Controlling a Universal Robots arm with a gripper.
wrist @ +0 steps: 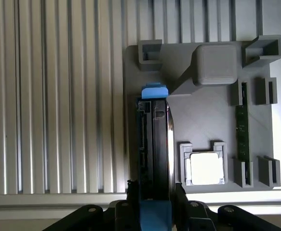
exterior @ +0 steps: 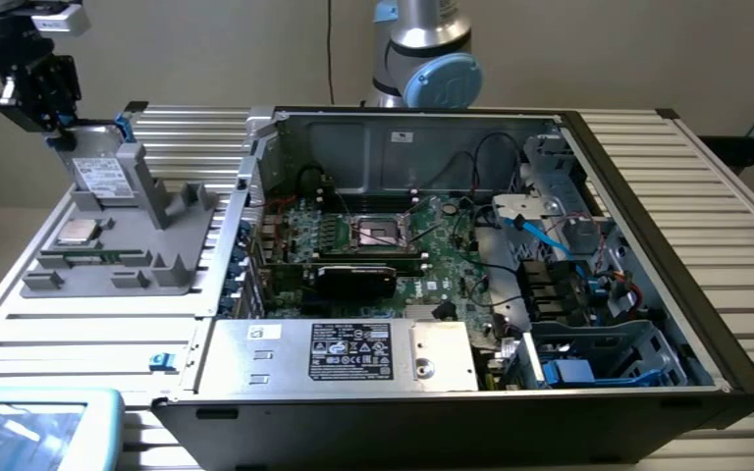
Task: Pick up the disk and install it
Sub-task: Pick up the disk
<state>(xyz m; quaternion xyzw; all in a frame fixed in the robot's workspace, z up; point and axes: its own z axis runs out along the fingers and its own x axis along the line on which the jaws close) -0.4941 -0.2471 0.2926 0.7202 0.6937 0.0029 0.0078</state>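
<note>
The disk (exterior: 99, 175), silver-grey with a white label and a blue frame, stands on edge in the grey holder (exterior: 154, 245) at the exterior view's left. My gripper (exterior: 63, 137) is down on its upper left end. In the wrist view the disk (wrist: 154, 139) runs edge-on, with blue frame tabs at both ends. The gripper (wrist: 154, 192) straddles it, and a dark finger (wrist: 133, 192) presses against each side. The disk still sits in the holder.
The holder also carries a square processor chip (wrist: 206, 168) and a green memory stick (wrist: 241, 130). An open computer case (exterior: 482, 245) fills the middle, with a grey power supply box (exterior: 350, 353) and a drive cage (exterior: 613, 353). The table is ribbed aluminium (exterior: 76, 339).
</note>
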